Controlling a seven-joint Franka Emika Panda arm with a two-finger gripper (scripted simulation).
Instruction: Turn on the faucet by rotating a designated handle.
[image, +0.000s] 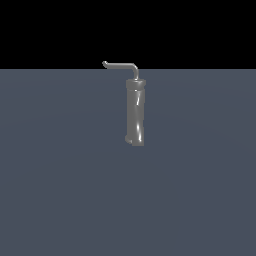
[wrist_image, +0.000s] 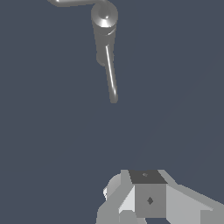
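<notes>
Faucet (image: 135, 111) stands upright just above centre of the exterior view on a plain blue-grey surface (image: 60, 190). Handle (image: 121, 65) extends from its top toward the exterior view's left. Gripper (wrist_image: 148, 199) well apart from it; state cannot be determined. No legible markings.

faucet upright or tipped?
Upright. In the exterior view the faucet column stands vertical on the floor, with the handle bending sideways from its top.

The faucet (image: 135, 111) is standing upright on the floor (image: 60, 190). The handle (image: 122, 66) is sitting on the faucet's top, reaching out toward the exterior view's left of the faucet. The gripper (wrist_image: 144, 205) is hanging well apart from the faucet.
</notes>
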